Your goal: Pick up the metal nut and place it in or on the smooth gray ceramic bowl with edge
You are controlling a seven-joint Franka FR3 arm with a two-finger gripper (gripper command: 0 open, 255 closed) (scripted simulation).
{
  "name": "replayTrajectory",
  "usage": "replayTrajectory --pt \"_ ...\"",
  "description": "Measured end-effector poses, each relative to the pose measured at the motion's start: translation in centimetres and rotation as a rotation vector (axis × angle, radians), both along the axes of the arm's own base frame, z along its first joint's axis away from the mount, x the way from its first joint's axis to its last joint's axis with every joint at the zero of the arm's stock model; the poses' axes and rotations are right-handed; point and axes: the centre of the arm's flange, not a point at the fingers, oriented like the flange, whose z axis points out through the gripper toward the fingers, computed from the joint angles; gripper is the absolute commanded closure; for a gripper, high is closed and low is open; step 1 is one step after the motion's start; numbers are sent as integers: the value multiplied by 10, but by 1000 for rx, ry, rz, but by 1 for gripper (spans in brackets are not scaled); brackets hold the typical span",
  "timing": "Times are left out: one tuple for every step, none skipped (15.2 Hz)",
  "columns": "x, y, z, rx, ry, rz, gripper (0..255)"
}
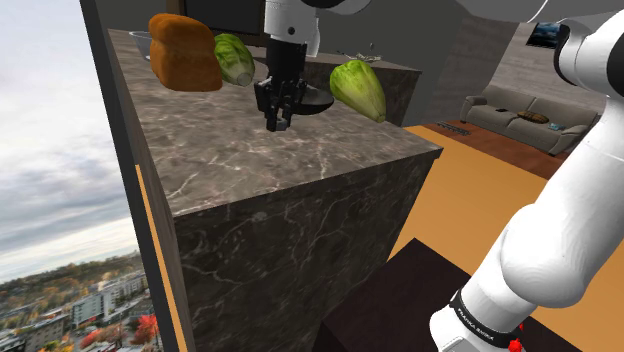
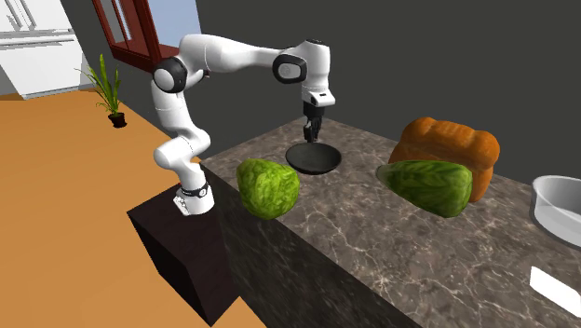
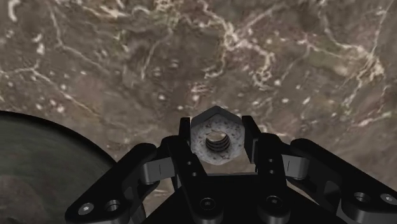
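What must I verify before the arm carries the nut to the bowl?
1. The nut is clasped by the gripper: ok.
2. The nut is off the counter: cannot tell.
3. The nut is above the dark bowl: not ok, the counter is below it.
4. The dark bowl stands upright: ok.
5. The way to it is free: ok, the lettuce lies past the bowl.

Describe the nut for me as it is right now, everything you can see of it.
The nut is a six-sided, pale grey, speckled piece that looks like dull metal. A threaded round hole through its middle faces the wrist camera. It is clasped on two opposite sides by the black fingers of the gripper. Beyond it lies the brown marbled counter. The dark bowl curves in beside the gripper and does not touch the nut.
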Motion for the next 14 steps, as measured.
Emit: replayTrajectory --pt "0 0 0 1 -1 0 255" --pt "-1 0 0 2 -2 1 255" --pt "-1 0 0 2 -1 1 255" --pt "-1 0 0 2 0 1 255" --pt "0 0 0 1 2 1 255" --pt "0 1 0 0 4 1 255" --pt "0 2 0 0 8 3 255" --pt "0 3 2 0 11 4 255" --pt "-1 3 6 0 13 5 255" --pt "1 4 11 0 13 6 255" --pt "1 4 16 0 14 6 255" --pt "0 4 21 0 14 6 255" --pt "0 4 26 0 14 6 255" --pt "0 3 31 0 14 6 255"
